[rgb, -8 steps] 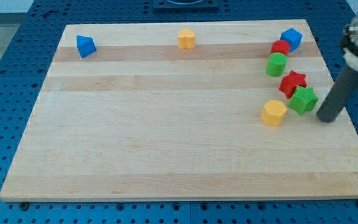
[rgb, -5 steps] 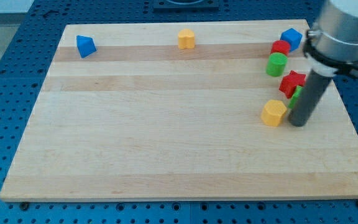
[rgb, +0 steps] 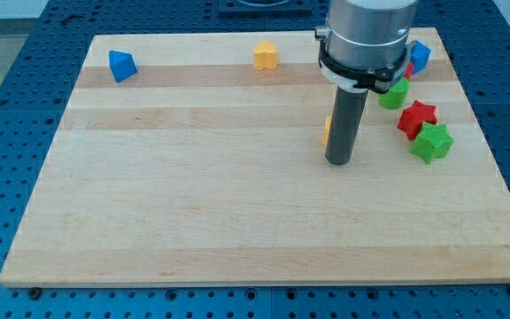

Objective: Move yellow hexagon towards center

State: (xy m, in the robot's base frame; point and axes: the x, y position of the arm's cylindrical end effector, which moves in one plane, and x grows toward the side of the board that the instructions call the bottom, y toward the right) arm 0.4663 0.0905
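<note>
Now rod upright, my tip (rgb: 339,163) apparently touching yellow hexagon (rgb: 327,130).

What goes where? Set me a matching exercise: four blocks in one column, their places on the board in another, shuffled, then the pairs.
1. blue block
2. green star
3. yellow hexagon
4. my tip

A. mostly hidden behind the rod
B. view's top left
C. near the board's middle
D. view's right, below the red star

Pairs: 1-B, 2-D, 3-A, 4-C
</note>
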